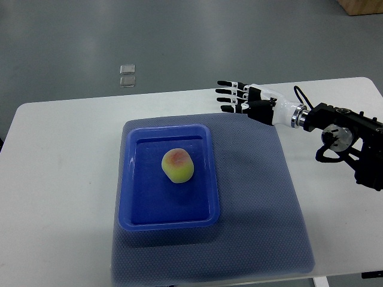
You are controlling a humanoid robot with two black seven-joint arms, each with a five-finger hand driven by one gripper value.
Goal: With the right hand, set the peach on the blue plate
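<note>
The peach [177,165] sits inside the blue plate [134,209], a little above the plate's middle and slightly left of the frame's centre, its reddish blush turned up and to the left, with bare blue floor showing all round it. Nothing touches it. The right hand [244,100] is well apart from it, up and to the right, hovering over the far edge of the mat [263,203] where mat meets table [60,179]. Its fingers [228,91] are stretched out straight and slightly spread, pointing toward the left of the frame, and hold nothing; the palm is roughly level, and the white wrist runs right into the black forearm that enters from the right edge at mid height. The plate is a rectangular tray with rounded corners and a raised rim, lying on the left half of the dark blue-grey mat, its left rim close to the mat's left edge. To the right of the plate the mat is bare, a wide open stretch between tray and arm. The white table extends beyond the mat on the left and right. Beyond the table's far edge, in the upper left of the frame, two small clear squares [127,75] lie on the grey floor [179,36].
</note>
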